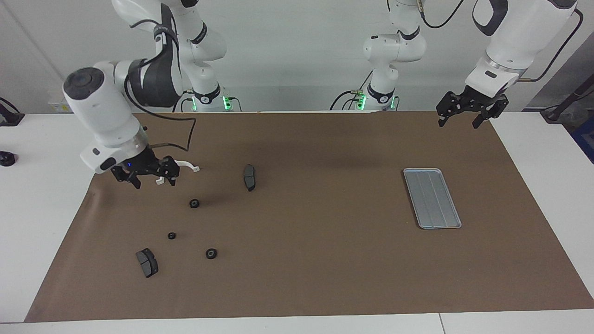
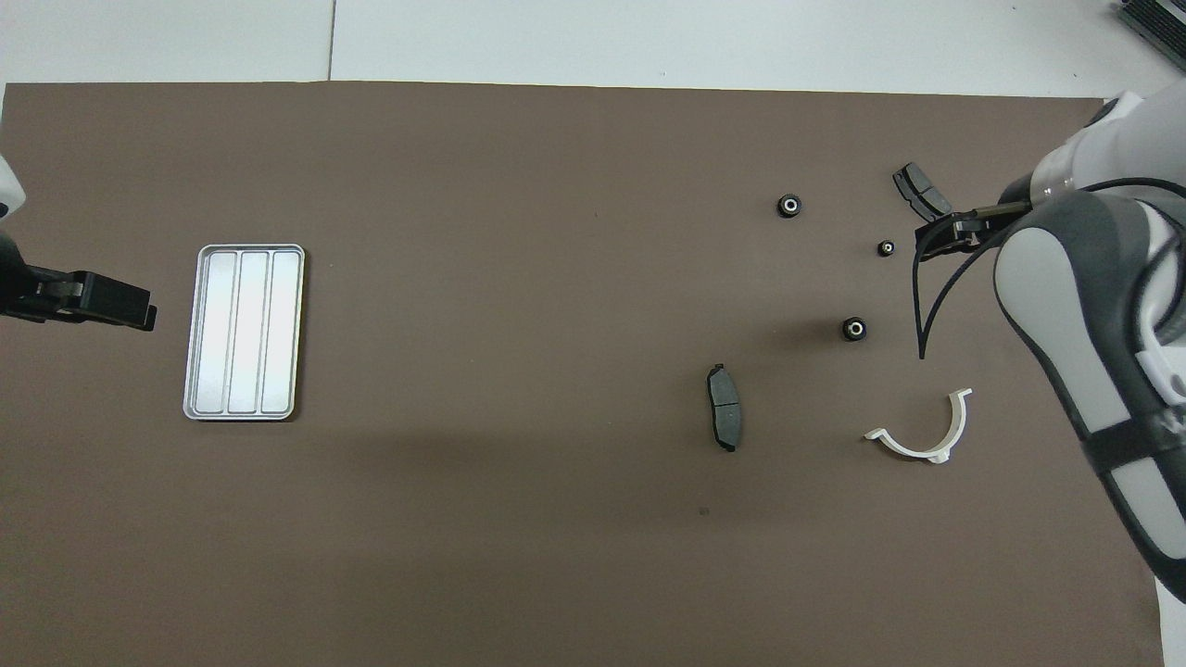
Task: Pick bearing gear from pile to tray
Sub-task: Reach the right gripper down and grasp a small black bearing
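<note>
The pile lies toward the right arm's end of the mat. It holds three black bearing gears point(image 1: 194, 203) point(image 1: 171, 235) point(image 1: 211, 253), also in the overhead view point(image 2: 853, 328) point(image 2: 886, 247) point(image 2: 788, 205). With them lie a white half-ring bracket point(image 2: 927, 435) and two dark brake pads point(image 1: 249, 176) point(image 1: 147, 262). My right gripper point(image 1: 154, 183) hangs open and holds nothing. It is well above the pile, beside the smallest gear, and covers part of the bracket point(image 1: 190, 165). The ridged silver tray point(image 1: 431, 198) point(image 2: 244, 332) holds nothing. My left gripper point(image 1: 458, 124) waits open, over the mat's edge near its base.
A brown mat point(image 1: 301, 260) covers most of the white table. The right arm's black cable point(image 2: 927, 306) loops over the mat near the gears. A small black object point(image 1: 5, 158) sits on the white table off the mat, at the right arm's end.
</note>
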You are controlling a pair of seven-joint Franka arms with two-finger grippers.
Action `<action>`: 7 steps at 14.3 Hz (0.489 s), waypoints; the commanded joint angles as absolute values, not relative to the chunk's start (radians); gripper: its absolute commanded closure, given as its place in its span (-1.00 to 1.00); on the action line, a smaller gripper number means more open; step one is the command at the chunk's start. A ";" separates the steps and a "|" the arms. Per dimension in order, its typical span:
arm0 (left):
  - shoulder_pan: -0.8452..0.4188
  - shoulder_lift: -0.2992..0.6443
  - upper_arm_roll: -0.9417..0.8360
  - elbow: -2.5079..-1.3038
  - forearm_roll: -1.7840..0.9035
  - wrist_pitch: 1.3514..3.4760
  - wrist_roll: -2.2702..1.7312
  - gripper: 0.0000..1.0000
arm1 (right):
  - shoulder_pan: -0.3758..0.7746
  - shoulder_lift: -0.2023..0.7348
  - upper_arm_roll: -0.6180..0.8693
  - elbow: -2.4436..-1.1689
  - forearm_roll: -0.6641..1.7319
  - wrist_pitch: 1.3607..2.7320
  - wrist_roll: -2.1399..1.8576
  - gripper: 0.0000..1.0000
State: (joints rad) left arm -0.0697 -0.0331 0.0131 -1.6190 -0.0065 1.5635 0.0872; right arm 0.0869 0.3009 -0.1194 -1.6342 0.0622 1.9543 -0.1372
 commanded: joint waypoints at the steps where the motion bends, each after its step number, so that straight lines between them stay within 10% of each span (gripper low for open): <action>1: -0.063 -0.037 0.012 -1.621 -0.021 1.552 0.081 -1.00 | 0.064 0.405 -0.120 -1.586 0.104 2.029 -0.199 -1.00; 7: -0.064 -0.037 0.012 -1.621 -0.020 1.552 0.081 -1.00 | 0.072 0.564 -0.118 -1.554 0.084 2.173 -0.201 -1.00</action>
